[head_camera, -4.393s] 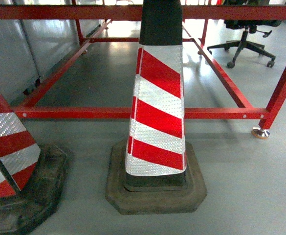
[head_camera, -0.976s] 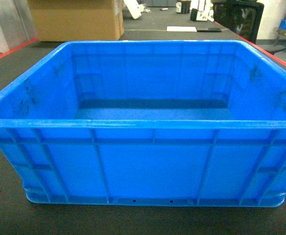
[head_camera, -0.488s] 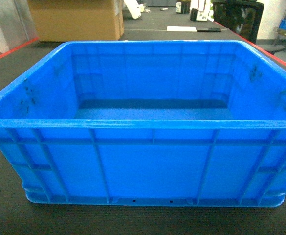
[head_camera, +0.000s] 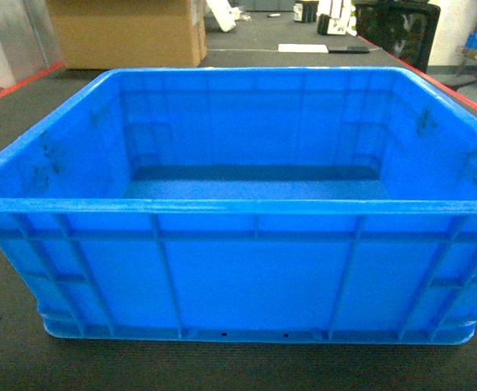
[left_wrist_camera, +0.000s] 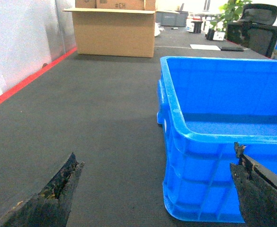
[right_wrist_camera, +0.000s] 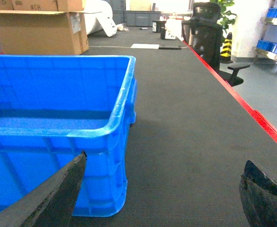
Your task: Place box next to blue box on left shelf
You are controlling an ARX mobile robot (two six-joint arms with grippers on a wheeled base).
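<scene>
**Blue crate on the dark mat, both grippers spread at its near corners**

While the large bright blue open-top plastic crate (head_camera: 238,204) rests flat on the dark grey ribbed mat (left_wrist_camera: 95,109), it fills nearly the whole head view, its thick rim level and its ribbed near wall facing the camera. Its inside holds nothing visible but the blue floor. From the left wrist camera, the left gripper (left_wrist_camera: 157,189) has its worn black fingers (left_wrist_camera: 58,189) spread wide, one over the bare mat, the other in front of the crate's near wall, so that the crate's near left corner lies between them. The right gripper (right_wrist_camera: 162,194) is likewise spread wide, its fingers (right_wrist_camera: 58,194) straddling the crate's near right corner; whether either touches the plastic cannot be told. Beyond the crate stands a brown cardboard carton (left_wrist_camera: 114,30), well apart. A red painted line (right_wrist_camera: 242,104) borders the mat on the right, near a black office chair (right_wrist_camera: 207,28).
</scene>
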